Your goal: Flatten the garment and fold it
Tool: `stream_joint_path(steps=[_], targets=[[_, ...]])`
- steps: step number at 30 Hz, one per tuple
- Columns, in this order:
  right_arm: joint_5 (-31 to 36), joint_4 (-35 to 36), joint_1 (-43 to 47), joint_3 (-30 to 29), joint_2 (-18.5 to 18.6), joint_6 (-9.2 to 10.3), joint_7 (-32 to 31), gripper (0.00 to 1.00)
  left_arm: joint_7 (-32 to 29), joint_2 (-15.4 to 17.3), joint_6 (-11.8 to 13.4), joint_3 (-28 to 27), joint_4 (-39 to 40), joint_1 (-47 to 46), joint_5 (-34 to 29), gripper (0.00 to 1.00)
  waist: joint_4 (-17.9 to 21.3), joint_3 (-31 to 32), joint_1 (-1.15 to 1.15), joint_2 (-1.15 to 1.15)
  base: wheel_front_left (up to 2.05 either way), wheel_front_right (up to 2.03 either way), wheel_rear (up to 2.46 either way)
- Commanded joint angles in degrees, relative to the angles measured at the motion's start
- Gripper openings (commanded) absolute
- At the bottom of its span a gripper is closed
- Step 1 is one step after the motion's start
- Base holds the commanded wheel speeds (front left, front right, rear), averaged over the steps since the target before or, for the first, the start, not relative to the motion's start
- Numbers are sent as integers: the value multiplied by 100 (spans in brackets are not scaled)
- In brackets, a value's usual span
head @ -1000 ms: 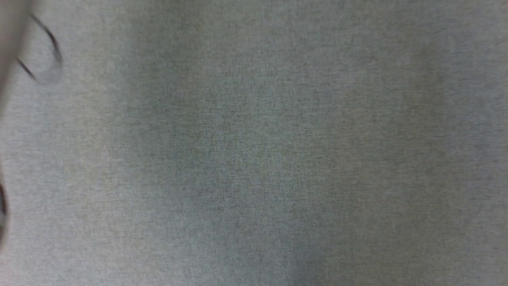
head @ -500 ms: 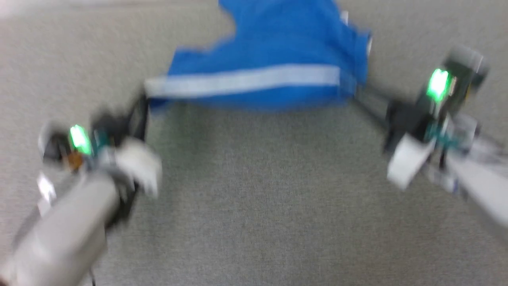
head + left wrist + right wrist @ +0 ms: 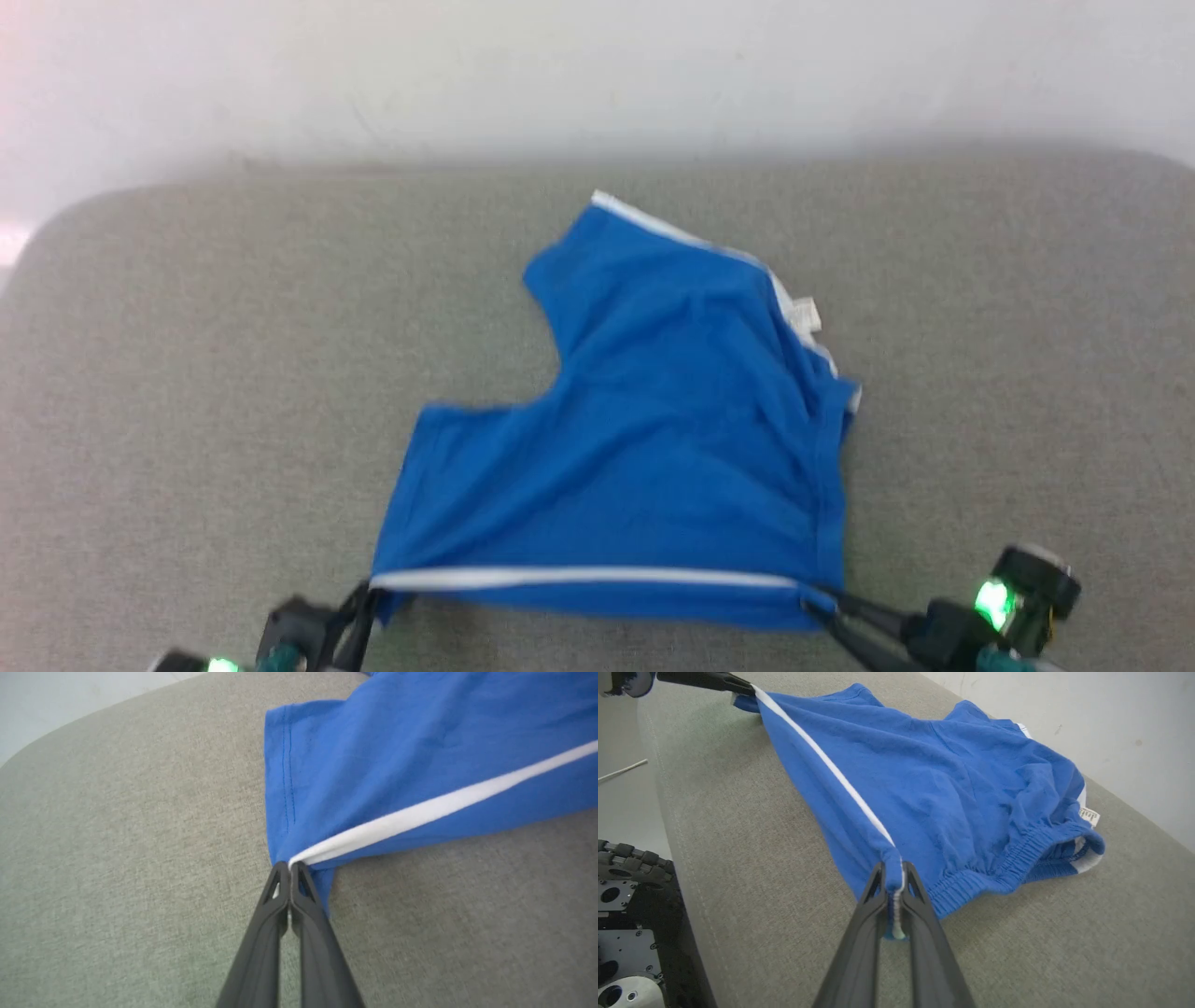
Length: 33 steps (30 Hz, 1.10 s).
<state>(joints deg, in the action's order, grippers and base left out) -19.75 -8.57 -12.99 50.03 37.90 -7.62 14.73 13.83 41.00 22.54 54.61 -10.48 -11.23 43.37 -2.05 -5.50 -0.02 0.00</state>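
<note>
The garment [image 3: 644,439], a royal-blue pair of shorts, lies on the grey cushioned surface [image 3: 187,373]. Its near edge, with a white trim band [image 3: 579,579], is stretched in a straight line between my two grippers. My left gripper [image 3: 369,593] is shut on the trim's left corner, and the left wrist view shows its tips [image 3: 289,865] pinching the white band. My right gripper [image 3: 812,597] is shut on the right corner, where the right wrist view [image 3: 893,868] shows the trim meeting the gathered waistband. A small white label [image 3: 1088,816] sticks out at the far side.
A white wall [image 3: 597,75] rises just behind the grey surface's rounded far edge. In the right wrist view the robot's dark base [image 3: 630,914] sits beside the surface's near edge [image 3: 677,826]. Bare grey fabric lies to both sides of the garment.
The head camera has swung, from plain grey fabric to a blurred view, now a steady one of the whole garment. Both grippers keep the trim edge stretched between them.
</note>
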Motion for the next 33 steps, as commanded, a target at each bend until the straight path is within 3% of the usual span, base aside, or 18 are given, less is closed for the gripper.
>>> stream_joint_path(steps=[1, 6, 11, 16, 21, 28, 33], targets=[[-19, 74, 292, -145, -68, 13, 27, 0, -77, 151, 138, 58, 136, 227, 21, 0, -51, 359, 2, 0, 0, 0, 0], [121, 256, 693, -558, -288, 13, 27, 0, -74, 347, 346, 4, 437, 345, -13, 0, -8, 430, 2, 0, 0, 0, 0], [277, 371, 585, -1044, -495, 13, 27, 0, -177, 473, 269, -36, 592, -342, -400, 0, 160, 335, 2, 0, 0, 0, 0], [365, 318, 282, -1654, -712, 13, 27, 0, -555, 260, -134, 76, 419, -1518, -894, 0, 409, -93, 2, 0, 0, 0, 0], [457, 222, -150, -2033, -979, 13, 27, 0, -775, -192, -611, 88, -177, -2834, -1253, 0, 726, -751, 2, 0, 0, 0, 0], [483, -269, -1027, -2001, -1356, 13, 24, 0, -973, -706, -1350, 166, -1469, -4417, -1587, 0, 1200, -1639, 2, 0, 0, 0, 0], [448, -749, -1607, -1817, -1569, 13, -6, 0, -1050, -960, -1756, 294, -2304, -5045, -1722, 0, 1435, -2035, 2, 0, 0, 0, 0]])
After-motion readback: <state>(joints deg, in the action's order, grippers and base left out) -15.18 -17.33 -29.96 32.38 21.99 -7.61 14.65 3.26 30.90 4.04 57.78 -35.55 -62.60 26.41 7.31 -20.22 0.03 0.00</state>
